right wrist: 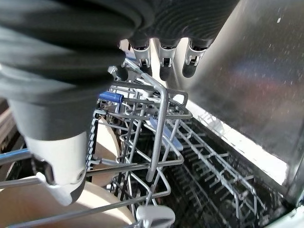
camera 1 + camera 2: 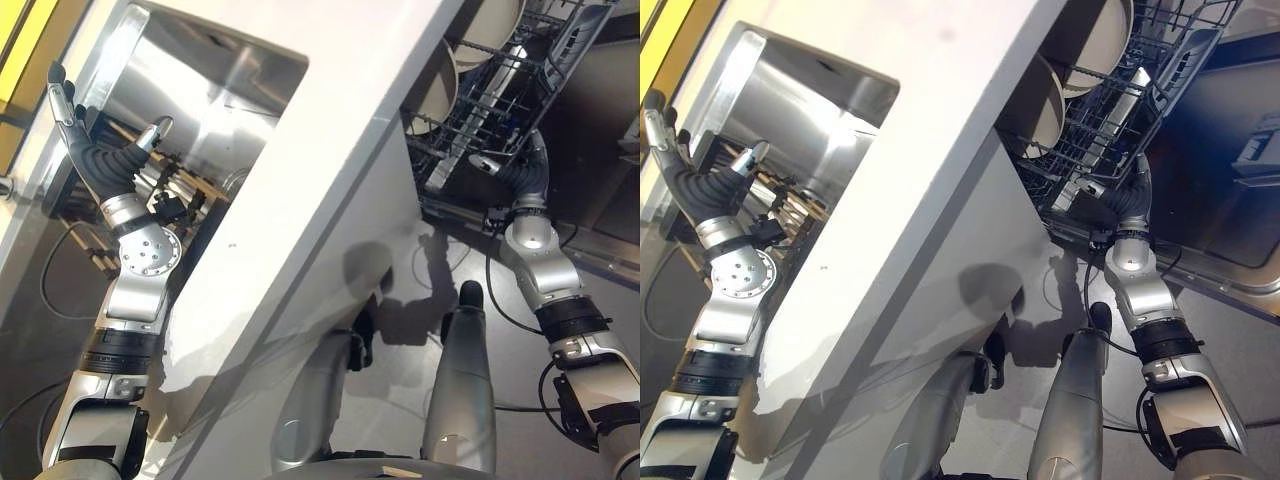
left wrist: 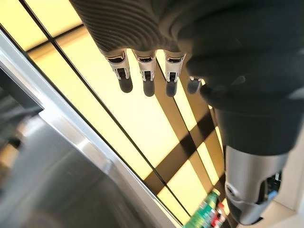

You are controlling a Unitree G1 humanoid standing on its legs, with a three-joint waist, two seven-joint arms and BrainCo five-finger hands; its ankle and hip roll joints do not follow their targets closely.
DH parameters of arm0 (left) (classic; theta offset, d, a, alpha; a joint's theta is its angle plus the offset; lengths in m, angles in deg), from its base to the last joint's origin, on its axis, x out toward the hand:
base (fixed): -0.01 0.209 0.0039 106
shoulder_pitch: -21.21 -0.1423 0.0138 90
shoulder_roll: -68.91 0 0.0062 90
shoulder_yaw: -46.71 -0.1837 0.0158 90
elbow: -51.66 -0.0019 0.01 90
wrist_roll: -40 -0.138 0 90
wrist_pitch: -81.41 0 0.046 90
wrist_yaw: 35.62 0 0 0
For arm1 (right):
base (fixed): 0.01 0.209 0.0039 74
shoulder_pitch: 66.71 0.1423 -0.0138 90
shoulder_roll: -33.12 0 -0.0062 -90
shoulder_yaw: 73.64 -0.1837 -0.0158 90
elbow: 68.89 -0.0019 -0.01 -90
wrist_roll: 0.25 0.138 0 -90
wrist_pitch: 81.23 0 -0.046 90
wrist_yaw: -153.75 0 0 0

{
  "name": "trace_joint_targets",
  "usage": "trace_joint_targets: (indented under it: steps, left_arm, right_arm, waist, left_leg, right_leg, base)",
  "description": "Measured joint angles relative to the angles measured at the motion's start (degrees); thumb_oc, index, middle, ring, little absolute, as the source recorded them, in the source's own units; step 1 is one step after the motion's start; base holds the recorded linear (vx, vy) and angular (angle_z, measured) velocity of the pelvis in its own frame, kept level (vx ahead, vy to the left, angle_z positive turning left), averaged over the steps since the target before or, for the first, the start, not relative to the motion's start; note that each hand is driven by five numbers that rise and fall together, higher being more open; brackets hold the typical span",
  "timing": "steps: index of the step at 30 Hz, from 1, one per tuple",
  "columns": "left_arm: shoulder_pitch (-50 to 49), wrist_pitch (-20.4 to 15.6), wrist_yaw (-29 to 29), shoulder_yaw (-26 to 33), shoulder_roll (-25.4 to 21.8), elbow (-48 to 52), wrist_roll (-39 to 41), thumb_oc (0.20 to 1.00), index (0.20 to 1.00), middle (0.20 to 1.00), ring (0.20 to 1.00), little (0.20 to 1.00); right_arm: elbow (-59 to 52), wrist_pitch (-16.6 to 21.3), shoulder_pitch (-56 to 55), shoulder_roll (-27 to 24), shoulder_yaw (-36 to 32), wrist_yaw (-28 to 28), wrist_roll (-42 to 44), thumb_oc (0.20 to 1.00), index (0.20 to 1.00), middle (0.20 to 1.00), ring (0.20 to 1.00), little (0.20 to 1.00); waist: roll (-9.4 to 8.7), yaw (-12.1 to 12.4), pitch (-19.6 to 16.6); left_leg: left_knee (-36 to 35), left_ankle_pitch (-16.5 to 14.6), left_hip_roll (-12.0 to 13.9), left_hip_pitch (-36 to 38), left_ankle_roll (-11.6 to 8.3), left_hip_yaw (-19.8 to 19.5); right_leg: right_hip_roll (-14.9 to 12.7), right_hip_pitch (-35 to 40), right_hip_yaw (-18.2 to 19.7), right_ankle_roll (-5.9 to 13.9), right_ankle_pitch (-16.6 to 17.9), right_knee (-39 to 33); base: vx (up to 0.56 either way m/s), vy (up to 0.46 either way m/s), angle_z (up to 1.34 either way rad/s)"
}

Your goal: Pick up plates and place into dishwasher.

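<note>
White counter (image 2: 330,200) foreground; cream round plates (image 2: 1045,100) upright in dishwasher rack (image 2: 480,110). Left hand (image 2: 85,135), right hand (image 1: 161,52): fingers straight, empty.

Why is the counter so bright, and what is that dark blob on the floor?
In the left eye view, strong light hits the white counter, and the steel sink gleams with glare; the blob is a shadow on the floor. In the right wrist view, the dishwasher rack is sharp and the plate close to the lens is soft. In the left wrist view, the sink rim is smeared.
</note>
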Motion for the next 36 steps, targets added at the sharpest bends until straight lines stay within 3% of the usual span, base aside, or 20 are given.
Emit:
trace_joint_targets:
  steps: [7,22,36]
  left_arm:
    - [-0.27,0.16,-0.57,0.17,-0.31,0.19,0.48,1.0,1.0,1.0,1.0,1.0]
    - [-2.85,1.19,-0.82,0.14,-0.68,0.65,1.17,1.0,1.0,1.0,1.0,1.0]
    - [-4.2,1.19,-1.24,-0.14,-0.73,0.94,1.2,1.0,1.0,1.0,1.0,1.0]
  right_arm:
    - [0.01,-0.34,1.09,0.15,0.06,0.09,-0.01,1.0,1.0,1.0,1.0,1.0]
    - [5.4,-1.36,5.67,-1.0,0.56,2.19,0.07,1.0,1.0,1.0,1.0,1.0]
    - [6.85,-1.36,5.7,-1.93,0.63,1.86,0.54,1.0,1.0,1.0,1.0,1.0]
  waist:
    - [0.0,0.52,0.0]
    - [-0.02,3.04,0.01]
    - [-0.02,2.94,0.02]
  left_leg:
    - [1.02,0.04,-0.56,-1.44,0.0,-1.5]
    - [0.42,1.75,-0.8,-1.34,0.24,-0.99]
    - [-1.05,2.91,-0.49,-0.6,0.67,0.63]
  right_leg:
    - [-1.03,0.0,-1.45,0.13,-0.37,0.79]
    - [-3.31,1.14,-4.07,0.18,-0.88,1.51]
    - [-4.03,2.12,-4.71,0.35,-0.68,0.25]
  base:
    - [0.03,0.005,0.14]
    - [-0.01,-0.01,0.12]
    - [-0.05,-0.025,0.03]
